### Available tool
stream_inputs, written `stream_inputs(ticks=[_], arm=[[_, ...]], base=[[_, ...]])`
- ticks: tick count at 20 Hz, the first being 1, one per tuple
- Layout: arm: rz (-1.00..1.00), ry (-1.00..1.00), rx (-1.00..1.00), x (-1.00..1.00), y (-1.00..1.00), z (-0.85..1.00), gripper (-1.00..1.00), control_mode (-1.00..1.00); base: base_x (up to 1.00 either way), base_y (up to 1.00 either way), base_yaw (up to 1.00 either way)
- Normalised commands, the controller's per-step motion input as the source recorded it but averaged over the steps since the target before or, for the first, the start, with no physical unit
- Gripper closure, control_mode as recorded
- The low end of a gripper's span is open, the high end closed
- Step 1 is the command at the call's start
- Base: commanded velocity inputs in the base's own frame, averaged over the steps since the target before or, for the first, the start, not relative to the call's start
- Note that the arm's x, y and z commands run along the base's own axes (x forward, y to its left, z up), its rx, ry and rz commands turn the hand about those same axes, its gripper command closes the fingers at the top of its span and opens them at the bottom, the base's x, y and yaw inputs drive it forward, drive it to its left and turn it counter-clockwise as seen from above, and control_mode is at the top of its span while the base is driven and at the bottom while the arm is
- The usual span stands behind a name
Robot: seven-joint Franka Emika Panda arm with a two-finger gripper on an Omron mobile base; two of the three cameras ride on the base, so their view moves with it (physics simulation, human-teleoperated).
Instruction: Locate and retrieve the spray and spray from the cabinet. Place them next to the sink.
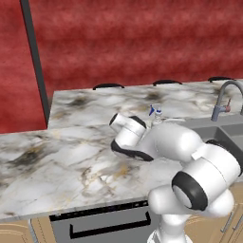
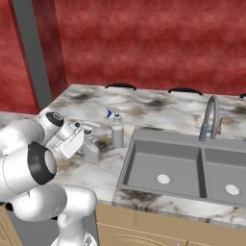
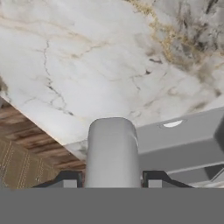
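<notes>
Currently, the hand (image 2: 90, 148) is seen closed around a pale-grey spray bottle (image 3: 112, 153), whose round body is pressed between the two dark fingertips (image 3: 65, 179) in the hand view. In the right base view this held bottle (image 2: 91, 150) is seen low over the marbled bench (image 2: 144, 108), to the left of the grey double sink (image 2: 144, 144); whether its base touches the bench cannot be told. A second spray bottle (image 2: 117, 132), with a slim white nozzle and a blue tip, is placed upright on the bench, just beside the left rim of the sink and a little behind the held one. In the left base view the blue tip of this second bottle (image 1: 155, 113) is seen above the white arm, by which most of its body is covered. A curved grey faucet (image 2: 209, 120) is mounted behind the sink. A red wall (image 2: 144, 43) is seen behind the bench. Under the bench edge, a dark front with a black handle (image 1: 110, 228) is visible.
</notes>
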Motion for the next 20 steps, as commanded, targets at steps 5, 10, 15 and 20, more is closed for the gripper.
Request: stream_inputs(ticks=[5,10,15,20], arm=[[-0.17,-0.02,-0.01,0.38,-0.12,-0.24,1.00,-1.00],[-0.09,-0.08,-0.05,0.30,0.00,-0.26,1.00,-1.00],[-0.01,-0.01,-0.07,0.17,-0.06,-0.22,1.00,-1.00],[0.00,0.05,-0.05,0.21,-0.14,-0.18,1.00,-1.00]], base=[[0.00,0.00,0.00],[0.00,0.00,0.00],[0.00,0.00,0.00],[0.00,0.00,0.00]])
